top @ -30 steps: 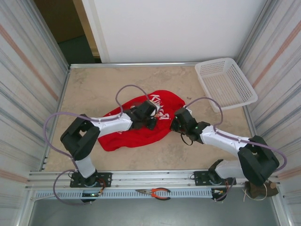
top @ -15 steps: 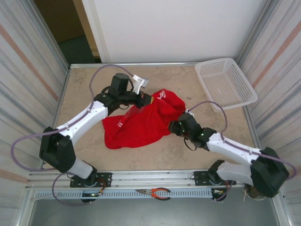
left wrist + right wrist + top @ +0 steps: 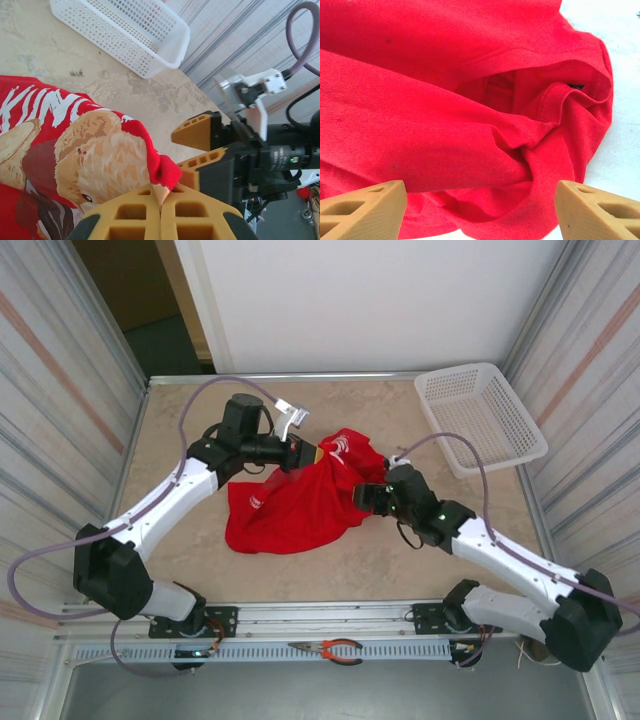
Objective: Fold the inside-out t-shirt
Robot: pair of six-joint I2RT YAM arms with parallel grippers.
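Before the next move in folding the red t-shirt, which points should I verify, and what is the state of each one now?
1. Grip of the left gripper on the t-shirt: ok, shut on a fold beside the bear print.
2. The right gripper free of cloth: ok, jaws wide apart, cloth below them, not pinched.
3. The t-shirt lies flat: not ok, it is bunched and drawn up to the left gripper.
4. The opening under the right gripper is the collar: cannot tell.
5. The white basket apart from the t-shirt: ok, it sits at the far right corner.
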